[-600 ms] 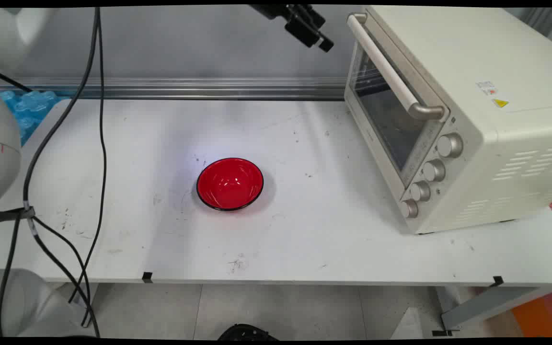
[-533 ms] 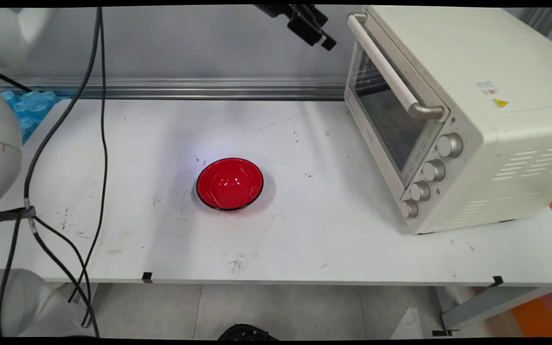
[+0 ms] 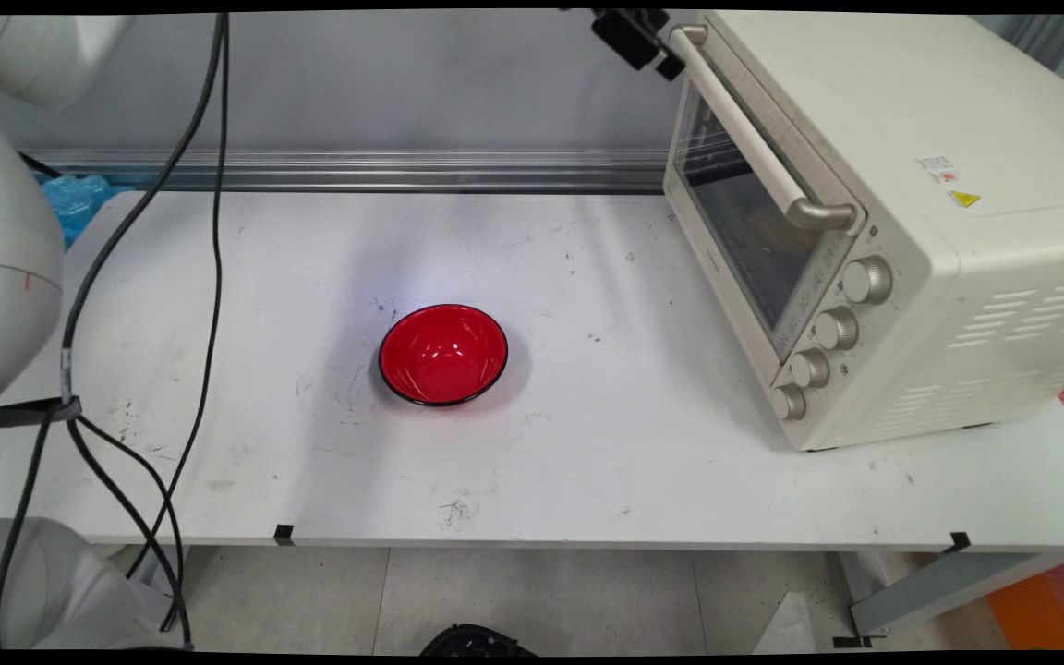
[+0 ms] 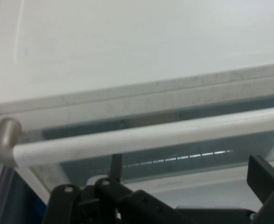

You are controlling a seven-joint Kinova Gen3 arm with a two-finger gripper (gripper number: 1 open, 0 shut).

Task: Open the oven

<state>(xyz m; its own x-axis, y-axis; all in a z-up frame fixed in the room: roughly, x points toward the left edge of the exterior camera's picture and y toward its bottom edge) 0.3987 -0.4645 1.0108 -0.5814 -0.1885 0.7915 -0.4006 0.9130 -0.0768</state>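
A cream toaster oven [image 3: 883, 212] stands on the right of the white table [image 3: 587, 462], its glass door closed. My gripper [image 3: 650, 48] is high at the top edge of the main view, right by the far end of the oven's white door handle [image 3: 754, 139]. In the hand view the handle [image 4: 146, 137] runs across the picture just beyond my gripper [image 4: 189, 170], which is open with one finger [image 4: 263, 177] showing at the right and nothing between the two. A red bowl [image 3: 443, 355] sits empty at the table's middle, far below the gripper.
Black cables [image 3: 204, 231] hang down the left side over the table's edge. A blue plastic object [image 3: 79, 199] lies at the far left behind the arm. A metal rail [image 3: 356, 171] runs along the wall behind the table. The oven's knobs [image 3: 832, 328] face left across the table.
The gripper has moved right and a little up, from open space left of the oven to the far end of the door handle. The cables swung slightly right.
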